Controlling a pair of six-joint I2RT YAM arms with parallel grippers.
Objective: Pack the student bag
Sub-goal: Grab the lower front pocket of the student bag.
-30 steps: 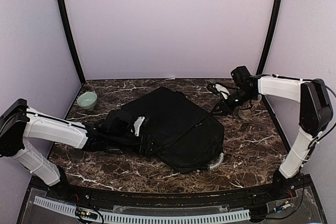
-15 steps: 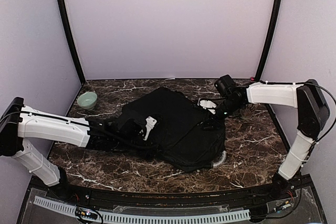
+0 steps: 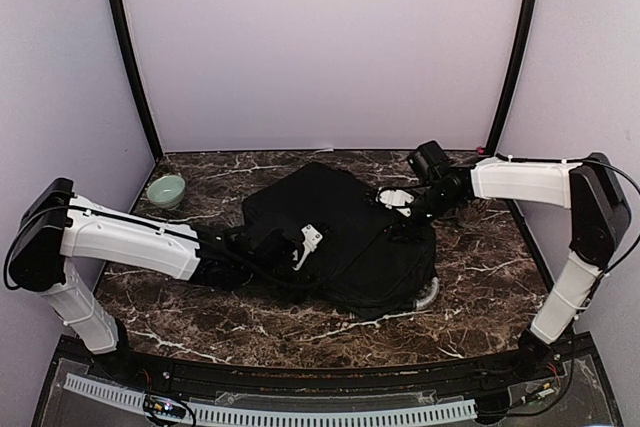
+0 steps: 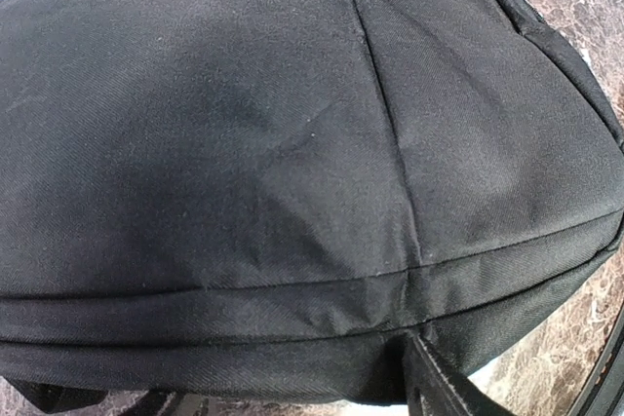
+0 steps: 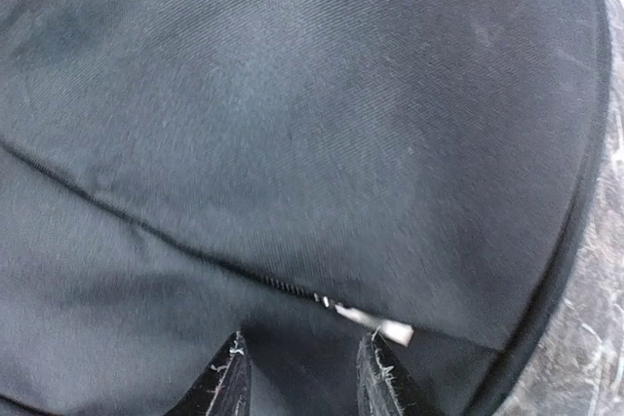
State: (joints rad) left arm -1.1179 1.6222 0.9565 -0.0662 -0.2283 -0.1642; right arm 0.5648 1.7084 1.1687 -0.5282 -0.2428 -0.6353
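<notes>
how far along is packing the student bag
Early. Done: nothing visibly packed; the student bag lies flat on the table, zipper apparently closed. In hand: the right end effector hovers open at the zipper pull, the left end effector over the bag's opposite side. Left: opening, loading, closing.
</notes>
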